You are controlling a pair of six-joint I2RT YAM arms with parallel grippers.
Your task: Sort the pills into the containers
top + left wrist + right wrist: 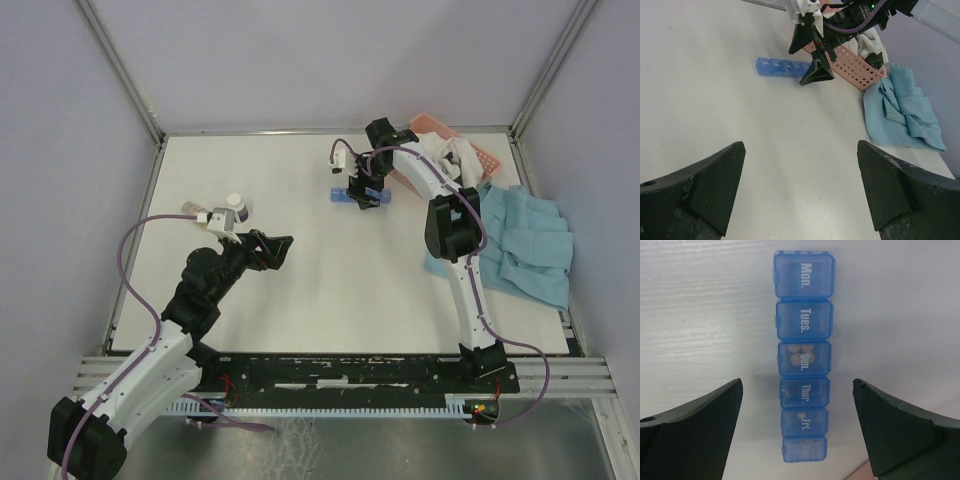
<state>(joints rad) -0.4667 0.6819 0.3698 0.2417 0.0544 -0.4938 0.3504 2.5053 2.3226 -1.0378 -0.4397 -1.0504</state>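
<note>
The blue pill-organiser strip [803, 355] lies on the white table with all lids shut; it also shows in the top view [345, 194] and the left wrist view [780, 67]. Pale orange pills [796, 356] show through the "Sun." lid, and fainter bits show in the "Thur.", "Fri." and "Sat." compartments. My right gripper [797, 425] is open and empty, hovering over the strip with a finger on each side of its "Thur."–"Sat." end; it also shows in the top view [366, 192]. My left gripper [800, 185] is open and empty above bare table, well short of the strip, and also shows in the top view [282, 247].
Two small bottles [235, 206] stand left of my left gripper. A pink slatted basket [455, 145] with a white cloth sits at the back right, close behind the strip. A crumpled blue cloth [525, 245] lies at the right edge.
</note>
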